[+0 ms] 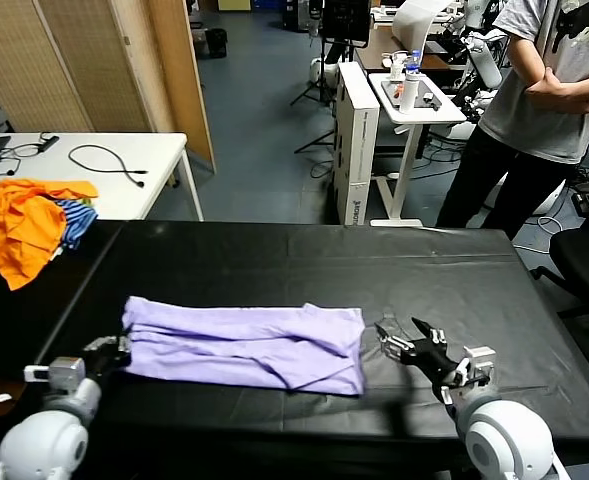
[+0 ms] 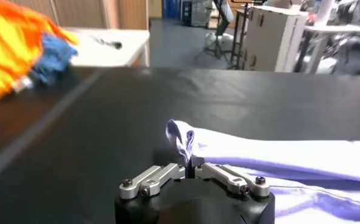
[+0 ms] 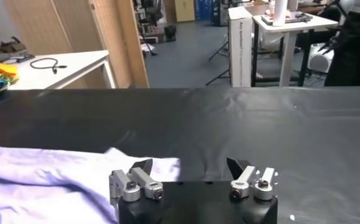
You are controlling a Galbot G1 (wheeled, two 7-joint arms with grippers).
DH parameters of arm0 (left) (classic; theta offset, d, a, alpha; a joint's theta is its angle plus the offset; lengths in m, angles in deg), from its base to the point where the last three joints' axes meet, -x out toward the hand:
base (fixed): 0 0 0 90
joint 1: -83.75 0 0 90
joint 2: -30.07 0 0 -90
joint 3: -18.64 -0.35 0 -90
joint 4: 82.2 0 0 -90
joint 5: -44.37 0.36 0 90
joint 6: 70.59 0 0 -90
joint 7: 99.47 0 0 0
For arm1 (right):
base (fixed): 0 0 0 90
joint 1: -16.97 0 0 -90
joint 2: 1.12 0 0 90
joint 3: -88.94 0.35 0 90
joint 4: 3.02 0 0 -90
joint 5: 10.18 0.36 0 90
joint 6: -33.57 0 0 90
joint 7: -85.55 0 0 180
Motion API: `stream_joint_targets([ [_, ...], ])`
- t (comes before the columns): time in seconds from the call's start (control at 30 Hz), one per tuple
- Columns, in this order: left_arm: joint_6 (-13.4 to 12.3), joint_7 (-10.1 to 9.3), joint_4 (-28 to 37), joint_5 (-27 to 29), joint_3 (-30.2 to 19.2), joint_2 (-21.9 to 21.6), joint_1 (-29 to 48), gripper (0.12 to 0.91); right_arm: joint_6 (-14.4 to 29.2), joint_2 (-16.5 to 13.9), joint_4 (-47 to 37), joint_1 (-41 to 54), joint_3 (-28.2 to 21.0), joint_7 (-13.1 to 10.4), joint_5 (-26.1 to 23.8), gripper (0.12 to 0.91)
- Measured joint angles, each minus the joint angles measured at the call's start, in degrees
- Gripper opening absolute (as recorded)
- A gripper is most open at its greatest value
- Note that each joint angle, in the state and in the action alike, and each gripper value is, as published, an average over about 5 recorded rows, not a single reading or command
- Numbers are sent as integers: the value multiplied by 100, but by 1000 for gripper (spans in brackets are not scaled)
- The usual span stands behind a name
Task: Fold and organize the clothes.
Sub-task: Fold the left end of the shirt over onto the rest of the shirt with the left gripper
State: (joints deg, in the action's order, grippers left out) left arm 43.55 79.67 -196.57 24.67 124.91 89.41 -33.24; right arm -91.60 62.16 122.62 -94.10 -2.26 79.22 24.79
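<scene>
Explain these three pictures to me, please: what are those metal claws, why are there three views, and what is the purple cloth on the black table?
You are looking at a two-armed robot folding laundry. The wide picture comes from a camera on its head; the other two come from cameras on its wrists, looking along each claw. The claws are grippers. The left gripper is shut on a corner of the lavender T-shirt, which lies partly folded in a long strip on the black table; the left wrist view shows that corner pinched and lifted. The right gripper is open, just beside the shirt's other end, holding nothing. The orange garments lie at the table's far left corner. A person stands behind.
</scene>
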Motion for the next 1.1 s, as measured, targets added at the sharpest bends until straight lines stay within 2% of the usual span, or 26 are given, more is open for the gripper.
stream_joint_targets([
  [0.13, 25, -62, -149, -38, 289, -174, -165, 183, 18, -18, 67, -56, 44, 33, 8, 907],
  [0.3, 287, -278, -587, -390, 189, 29, -240, 183, 269, -105, 89, -170, 202, 189, 14, 907],
  [0.47, 627, -594, -1158, -958, -319, 416, -86, 183, 720, -57, -6, -392, 348, 474, -209, 907],
  [0.57, 733, -752, -1357, -1290, -682, 618, 81, 183, 971, 22, -47, -586, 383, 622, -406, 907],
  [0.8, 763, -813, -1438, -1513, -1455, 1017, 496, 183, 1155, 214, -104, -1001, 484, 677, -762, 907],
  [1.1, 758, -886, -1356, -1268, -2297, 1573, 771, 183, 1166, 285, -119, -1132, 488, 659, -824, 907],
])
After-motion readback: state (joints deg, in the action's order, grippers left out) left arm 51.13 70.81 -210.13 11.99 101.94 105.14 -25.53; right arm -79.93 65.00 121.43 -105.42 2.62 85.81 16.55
